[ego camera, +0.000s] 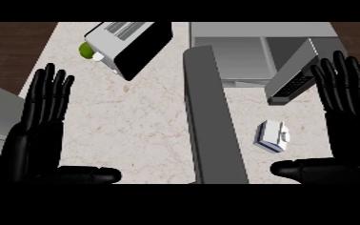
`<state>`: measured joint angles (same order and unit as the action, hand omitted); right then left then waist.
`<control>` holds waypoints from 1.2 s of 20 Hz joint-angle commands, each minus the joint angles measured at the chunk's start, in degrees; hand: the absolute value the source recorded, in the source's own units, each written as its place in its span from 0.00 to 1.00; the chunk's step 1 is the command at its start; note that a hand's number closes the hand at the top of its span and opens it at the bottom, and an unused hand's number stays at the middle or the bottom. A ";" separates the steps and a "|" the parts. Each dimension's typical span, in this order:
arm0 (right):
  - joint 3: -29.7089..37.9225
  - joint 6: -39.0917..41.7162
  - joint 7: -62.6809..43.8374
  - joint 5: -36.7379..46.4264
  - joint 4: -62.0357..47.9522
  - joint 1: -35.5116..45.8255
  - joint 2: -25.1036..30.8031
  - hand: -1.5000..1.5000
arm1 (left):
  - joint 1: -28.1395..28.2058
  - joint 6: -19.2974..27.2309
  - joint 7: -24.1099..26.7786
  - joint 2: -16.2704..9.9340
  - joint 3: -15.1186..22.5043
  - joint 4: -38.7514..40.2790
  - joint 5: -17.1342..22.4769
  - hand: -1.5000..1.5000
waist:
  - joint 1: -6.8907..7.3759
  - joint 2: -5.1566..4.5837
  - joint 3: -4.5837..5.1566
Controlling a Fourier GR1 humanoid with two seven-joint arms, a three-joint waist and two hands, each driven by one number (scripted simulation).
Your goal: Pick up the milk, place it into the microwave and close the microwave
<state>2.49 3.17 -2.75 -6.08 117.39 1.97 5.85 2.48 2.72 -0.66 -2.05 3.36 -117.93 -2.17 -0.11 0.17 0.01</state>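
The milk (274, 136) is a small white and blue carton lying on the counter at the right, just in front of the microwave (253, 52). The microwave stands at the back right with its inside showing. Its grey door (211, 114) swings far out toward me across the middle of the counter. My right hand (337, 119) rests open at the right edge, fingers up, thumb low beside the carton and apart from it. My left hand (38, 119) rests open at the left edge, fingers up, holding nothing.
A toaster-like grey and black appliance (130, 45) sits tilted at the back left, with a green object (87, 50) by its left side. The marble counter (134, 124) spreads between my left hand and the door. Dark wood floor (21, 47) shows beyond the counter's left edge.
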 commanded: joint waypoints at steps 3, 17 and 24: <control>2.70 1.07 -0.48 -4.19 -0.26 -2.40 -0.60 0.00 | 1.35 0.63 -2.03 0.40 -2.11 -1.16 2.54 0.00 | 0.09 -0.14 -0.02; 3.70 4.01 9.67 -0.04 -12.51 -7.44 -1.22 0.00 | 15.09 3.26 0.60 1.29 7.93 -11.10 -2.69 0.00 | 0.22 -0.11 -0.02; 7.00 4.79 17.32 2.40 -26.01 -5.52 0.49 0.00 | 15.73 8.74 0.57 2.01 17.17 -10.38 -8.39 0.00 | 0.25 -0.21 -0.05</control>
<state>7.30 6.91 10.53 -3.93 99.03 -5.18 5.16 20.24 7.30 1.01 -0.61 15.44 -129.64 -6.63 0.20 0.05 -0.01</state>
